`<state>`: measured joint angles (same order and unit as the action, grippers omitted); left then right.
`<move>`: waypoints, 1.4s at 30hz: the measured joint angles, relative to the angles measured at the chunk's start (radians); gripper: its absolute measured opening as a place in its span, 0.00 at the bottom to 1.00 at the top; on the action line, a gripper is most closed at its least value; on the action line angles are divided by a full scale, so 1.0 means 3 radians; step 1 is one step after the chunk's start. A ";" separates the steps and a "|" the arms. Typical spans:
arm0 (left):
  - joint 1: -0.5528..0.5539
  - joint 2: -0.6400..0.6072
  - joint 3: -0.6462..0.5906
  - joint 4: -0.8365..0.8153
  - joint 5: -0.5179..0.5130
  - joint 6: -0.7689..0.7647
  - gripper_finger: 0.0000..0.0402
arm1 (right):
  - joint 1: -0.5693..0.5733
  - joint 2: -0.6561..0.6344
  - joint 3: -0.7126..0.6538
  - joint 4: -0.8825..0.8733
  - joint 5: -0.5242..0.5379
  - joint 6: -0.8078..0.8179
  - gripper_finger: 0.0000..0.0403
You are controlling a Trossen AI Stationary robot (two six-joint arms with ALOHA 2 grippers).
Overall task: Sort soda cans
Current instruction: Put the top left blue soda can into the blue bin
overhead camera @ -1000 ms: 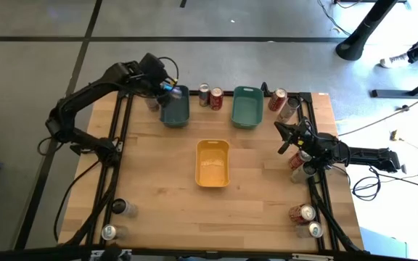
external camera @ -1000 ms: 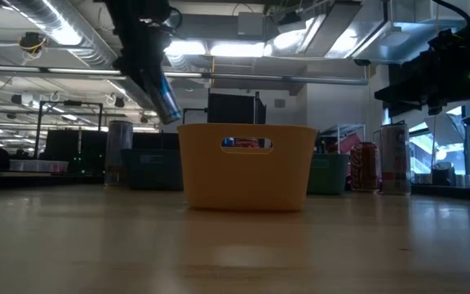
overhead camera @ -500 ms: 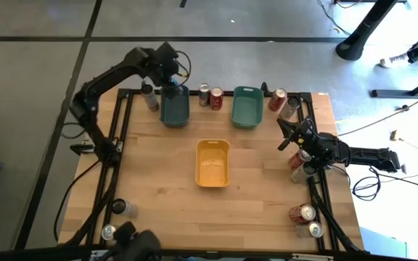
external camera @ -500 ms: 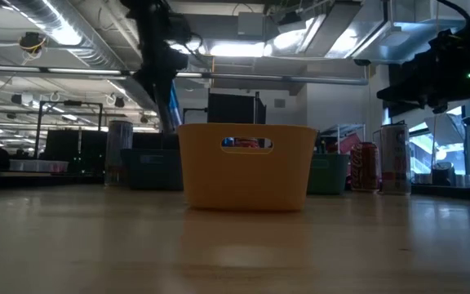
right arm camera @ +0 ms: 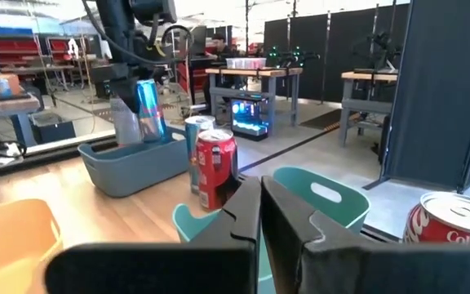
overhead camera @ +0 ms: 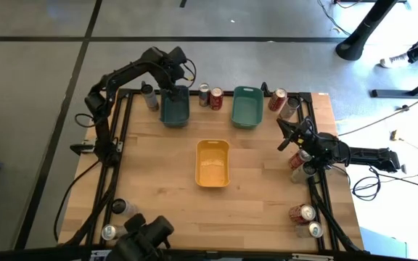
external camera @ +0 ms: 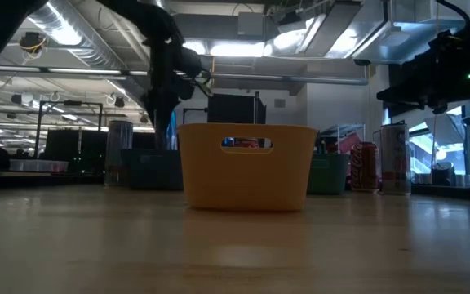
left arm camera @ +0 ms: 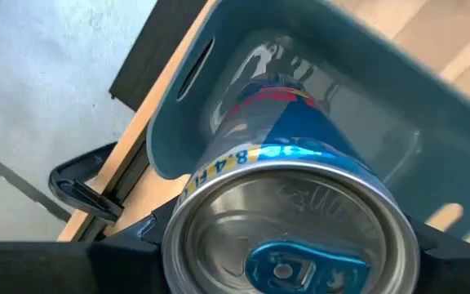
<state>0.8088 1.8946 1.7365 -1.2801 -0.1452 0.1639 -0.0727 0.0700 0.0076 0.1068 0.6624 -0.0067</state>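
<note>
My left gripper [overhead camera: 171, 81] stands over the blue-grey bin [overhead camera: 174, 112] at the table's far left. It is shut on a blue and silver soda can [left arm camera: 300, 155], which reaches down into that bin [left arm camera: 182, 131]. The right wrist view shows this can [right arm camera: 148, 110] upright above the bin's wall [right arm camera: 129, 167]. My right gripper [overhead camera: 285, 138] hovers shut near the right edge, touching nothing. Other soda cans stand on their bases: a silver one [overhead camera: 149, 96] beside the bin, two [overhead camera: 210, 96] between the far bins, and red and silver ones [overhead camera: 281, 103] at the far right. My left gripper pinches the can between its two fingers near the can's top end [left arm camera: 188, 189], coming from above and pointing down. The can hangs upright below the fingers, its lower part inside the blue-grey bin. I cannot tell whether its base touches the bin's floor.
A yellow bin [overhead camera: 212, 163] sits mid-table and a teal bin [overhead camera: 246, 107] at the far edge, just right of centre. More cans stand along the right edge [overhead camera: 298, 159], at the near right corner [overhead camera: 307, 220] and at the near left corner [overhead camera: 115, 217]. Bare wood lies around the yellow bin.
My left arm has moved right and down over the blue-grey bin. The can it holds has turned from tilted to upright and has come down into the bin. The right arm has kept still.
</note>
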 joint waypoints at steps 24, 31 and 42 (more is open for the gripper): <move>0.0342 0.0005 -0.0616 0.0440 -0.0025 0.0093 0.58 | 0.0000 0.0000 0.0000 -0.0013 0.0011 0.0001 0.04; 0.0365 0.0003 -0.0628 0.0501 -0.0024 0.0080 0.69 | 0.0000 -0.0001 0.0000 -0.0016 0.0012 0.0003 0.04; 0.0365 -0.0044 -0.0335 0.0348 -0.0048 0.0102 0.73 | 0.0000 0.0000 -0.0001 -0.0015 0.0011 0.0003 0.04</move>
<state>0.9184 1.8812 1.6359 -1.1757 -0.1594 0.1946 -0.0727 0.0699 0.0074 0.1023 0.6659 -0.0059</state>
